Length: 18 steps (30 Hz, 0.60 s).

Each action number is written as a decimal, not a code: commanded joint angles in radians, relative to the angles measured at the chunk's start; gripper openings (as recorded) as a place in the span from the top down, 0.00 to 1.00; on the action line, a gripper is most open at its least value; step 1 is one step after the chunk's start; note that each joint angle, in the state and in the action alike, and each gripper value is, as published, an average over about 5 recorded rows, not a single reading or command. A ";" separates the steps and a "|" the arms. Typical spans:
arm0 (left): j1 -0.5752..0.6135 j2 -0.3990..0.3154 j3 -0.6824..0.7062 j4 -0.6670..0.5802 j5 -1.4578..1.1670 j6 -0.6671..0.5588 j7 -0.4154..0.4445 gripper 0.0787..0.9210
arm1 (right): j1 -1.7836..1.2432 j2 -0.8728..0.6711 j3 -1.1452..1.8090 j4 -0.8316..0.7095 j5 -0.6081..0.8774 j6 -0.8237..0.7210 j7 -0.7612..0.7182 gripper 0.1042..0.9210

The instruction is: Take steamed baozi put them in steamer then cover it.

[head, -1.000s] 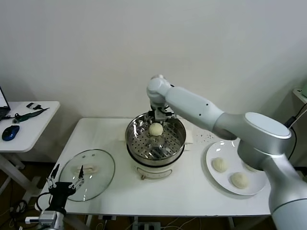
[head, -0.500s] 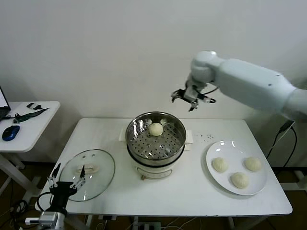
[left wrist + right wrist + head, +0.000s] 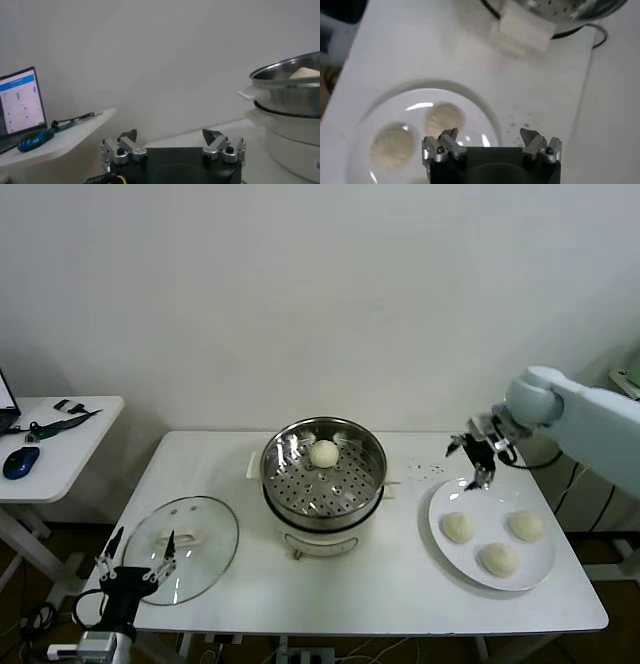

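Observation:
The steamer stands mid-table with one steamed baozi on its perforated floor. Three more baozi lie on a white plate to the right. My right gripper is open and empty, hovering over the plate's far left edge. In the right wrist view two baozi lie just beyond its fingers. The cover lies flat on the table's front left. My left gripper is open and empty, raised beside the cover.
A side table at the far left holds a blue mouse and a tool. The left wrist view shows a laptop there and the steamer's side. The steamer's white handle juts toward the plate.
My right arm has swung from over the steamer, up and to the right, then down over the plate. The baozi stays in the steamer. The left arm has not moved.

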 commanded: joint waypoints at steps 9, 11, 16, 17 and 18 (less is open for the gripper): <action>0.014 -0.009 -0.005 0.002 0.009 -0.002 -0.004 0.12 | -0.284 0.024 0.193 -0.139 -0.049 -0.062 0.001 0.12; 0.015 -0.009 -0.006 0.006 0.009 -0.004 -0.005 0.12 | -0.288 0.039 0.203 -0.157 -0.054 -0.058 0.005 0.12; 0.015 -0.009 -0.007 0.012 0.009 -0.005 -0.005 0.12 | -0.293 0.083 0.232 -0.198 -0.058 -0.050 0.018 0.12; 0.015 -0.009 -0.007 0.013 0.009 -0.005 -0.005 0.12 | -0.292 0.091 0.233 -0.205 -0.057 -0.048 0.020 0.12; 0.015 -0.010 -0.007 0.013 0.009 -0.006 -0.005 0.12 | -0.290 0.099 0.233 -0.211 -0.058 -0.046 0.021 0.12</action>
